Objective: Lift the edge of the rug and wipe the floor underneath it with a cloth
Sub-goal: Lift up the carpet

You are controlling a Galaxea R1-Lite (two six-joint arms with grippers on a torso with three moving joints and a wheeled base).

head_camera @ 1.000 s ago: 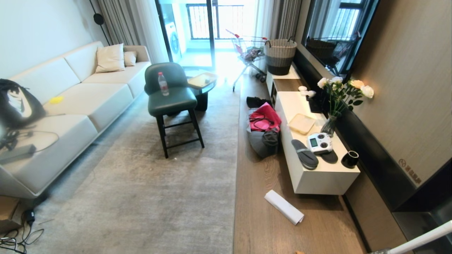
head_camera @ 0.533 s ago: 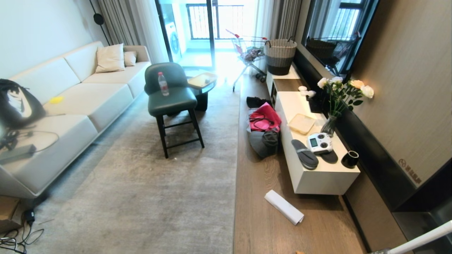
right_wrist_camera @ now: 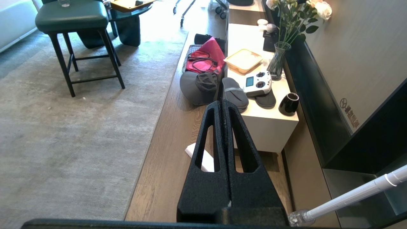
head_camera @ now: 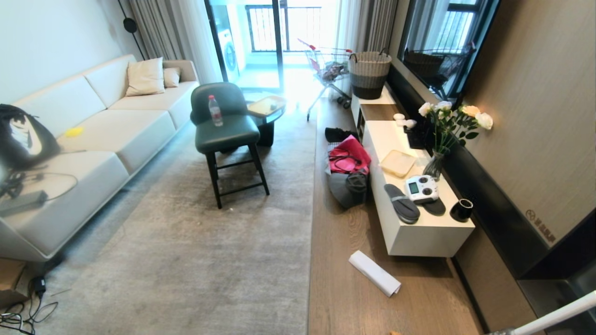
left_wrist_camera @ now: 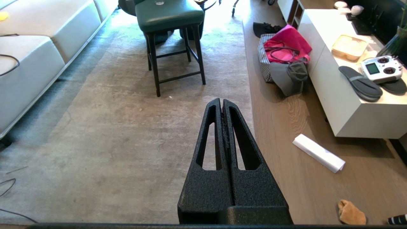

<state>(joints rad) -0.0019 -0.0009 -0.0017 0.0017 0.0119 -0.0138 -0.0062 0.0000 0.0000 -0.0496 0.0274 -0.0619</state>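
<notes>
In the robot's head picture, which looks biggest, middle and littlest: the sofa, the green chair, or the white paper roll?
Largest to smallest, as they look in the head view:
1. sofa
2. green chair
3. white paper roll, smallest though nearest the camera

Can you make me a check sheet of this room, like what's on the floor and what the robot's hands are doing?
Surface: wood floor beside a big grey rug.
Job's things: rug edge lies flat, not lifted; orange cloth lies on the floor, untouched.
Clutter: white paper roll, pink bag and grey cap on the floor; slippers, remote, cup and vase of flowers on the white cabinet; a stool with a bottle on the rug.
Grippers: left tool shut, empty, above the rug; right tool shut, empty, above the floor.
Cables: loose wires by the sofa.
Surroundings: shopping cart, basket.
</notes>
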